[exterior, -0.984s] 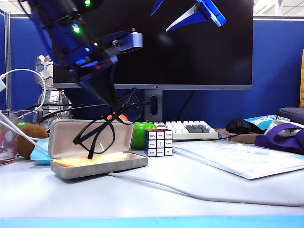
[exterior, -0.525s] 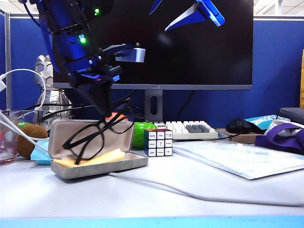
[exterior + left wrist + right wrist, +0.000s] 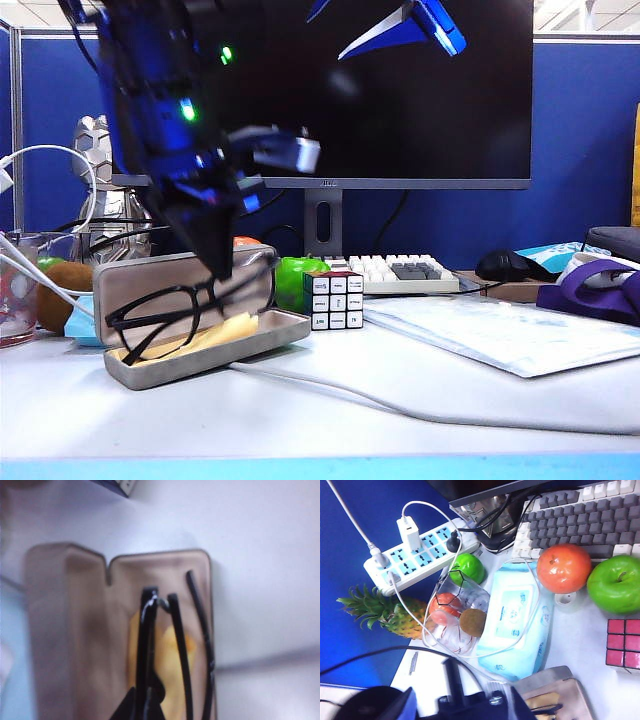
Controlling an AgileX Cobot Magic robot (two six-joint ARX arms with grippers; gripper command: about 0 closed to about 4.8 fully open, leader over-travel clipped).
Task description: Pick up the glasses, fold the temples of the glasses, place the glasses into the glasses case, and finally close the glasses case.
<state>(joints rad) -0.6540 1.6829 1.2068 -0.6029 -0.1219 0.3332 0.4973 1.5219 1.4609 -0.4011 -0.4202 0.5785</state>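
Left fingers [image 3: 222, 262] clamped on glasses [image 3: 165, 315] over glasses case [image 3: 200, 355]

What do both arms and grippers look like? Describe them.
The left arm, above the open grey felt glasses case: glossy dark blue, green indicator lights, silver-grey block at the wrist; left gripper has slim black jaws. The right gripper, high before the black monitor: pointed blue-and-white jaws.

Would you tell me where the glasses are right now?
In the exterior view's left, the glasses hang from the left pincer, over the open glasses case.
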